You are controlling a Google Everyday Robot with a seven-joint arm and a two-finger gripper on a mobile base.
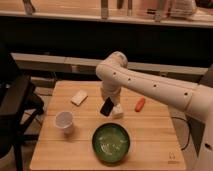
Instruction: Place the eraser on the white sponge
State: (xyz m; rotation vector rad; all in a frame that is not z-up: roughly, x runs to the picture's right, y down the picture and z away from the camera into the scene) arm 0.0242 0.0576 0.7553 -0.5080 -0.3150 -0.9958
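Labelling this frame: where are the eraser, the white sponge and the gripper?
eraser (106,107): camera view, dark face.
white sponge (79,97): camera view, top face.
gripper (110,102): camera view, at eraser's top, right of sponge.

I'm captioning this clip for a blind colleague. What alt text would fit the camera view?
A white robot arm reaches from the right over a wooden table, its claw holding a tilted black eraser to the right of a white sponge. A white cup and a green bowl sit nearer the front, and an orange-red item lies further right.
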